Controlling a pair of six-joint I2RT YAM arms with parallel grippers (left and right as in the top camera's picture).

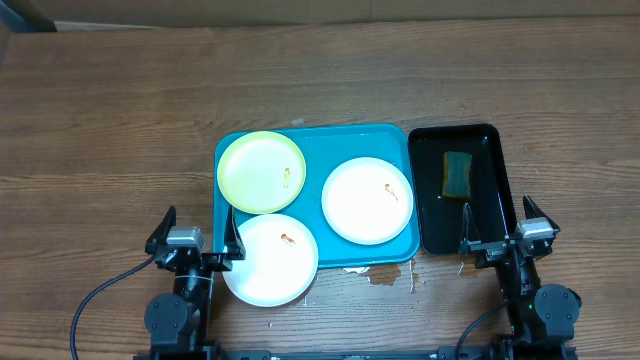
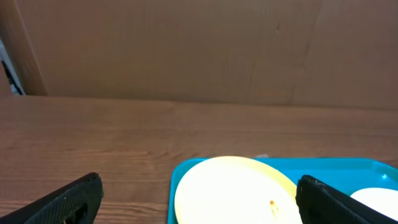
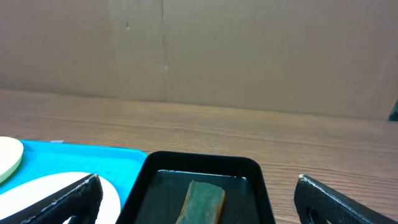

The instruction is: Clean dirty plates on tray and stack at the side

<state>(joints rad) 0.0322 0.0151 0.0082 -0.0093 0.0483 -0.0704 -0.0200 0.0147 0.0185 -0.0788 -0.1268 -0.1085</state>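
The turquoise tray holds three dirty plates. A pale yellow-green plate lies at its back left, a white plate at its right, and a second white plate overhangs the tray's front left corner. Each has a small orange-red smear. My left gripper is open and empty at the front left, by the overhanging plate. In the left wrist view the yellow-green plate lies between the open fingers. My right gripper is open and empty at the front right; its wrist view shows the fingers wide apart.
A narrow black tray stands right of the turquoise tray, with a green sponge in it; the sponge also shows in the right wrist view. Small wet spots lie on the wooden table in front of the turquoise tray.
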